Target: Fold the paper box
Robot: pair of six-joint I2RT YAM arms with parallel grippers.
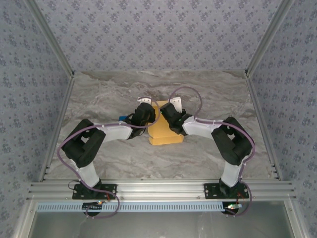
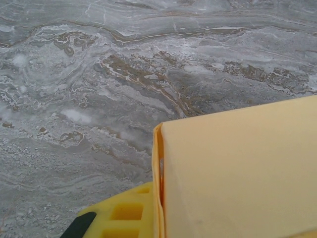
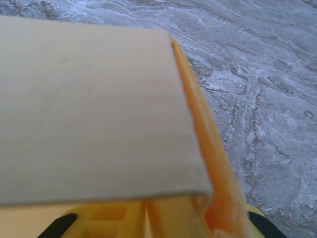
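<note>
Paper box (image 1: 165, 134) lengthwise near-to-far

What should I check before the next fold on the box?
1. Box lies on the table, between both grippers: ok.
2. Left gripper hold on box: cannot tell; one finger shows beside the panel, the other is hidden.
3. Right gripper hold on box: cannot tell; the panel covers its fingertips.
4. Corner seam flush: not ok, the layers gape slightly.
5. Blue object apart from box: ok.
</note>
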